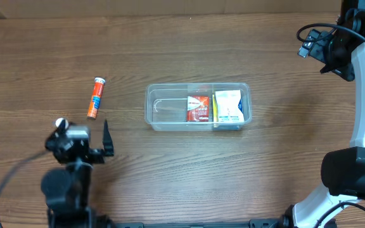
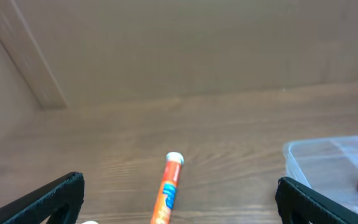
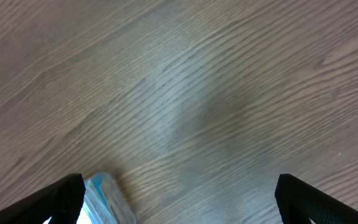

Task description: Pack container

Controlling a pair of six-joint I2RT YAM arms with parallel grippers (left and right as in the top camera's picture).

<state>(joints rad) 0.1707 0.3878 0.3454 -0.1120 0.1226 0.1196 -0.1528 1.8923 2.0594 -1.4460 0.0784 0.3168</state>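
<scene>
The clear container (image 1: 170,107) lies in the middle of the table. Its right half holds a red box (image 1: 198,107) and a white and yellow box (image 1: 228,106); its left half is empty. An orange tube (image 1: 96,97) lies on the table to the container's left. My left gripper (image 1: 87,132) is open just in front of the tube; in the left wrist view the tube (image 2: 169,186) lies between the open fingers (image 2: 179,202), with a container corner (image 2: 319,155) at right. My right gripper (image 1: 319,45) is open and empty, raised at the far right (image 3: 179,199), with a container corner (image 3: 107,198) at its lower left.
A wooden table (image 1: 189,50) with a wall panel along the back edge (image 2: 185,50). The right arm's white links (image 1: 363,107) stand along the right side. The left arm's base (image 1: 65,187) is at the front left.
</scene>
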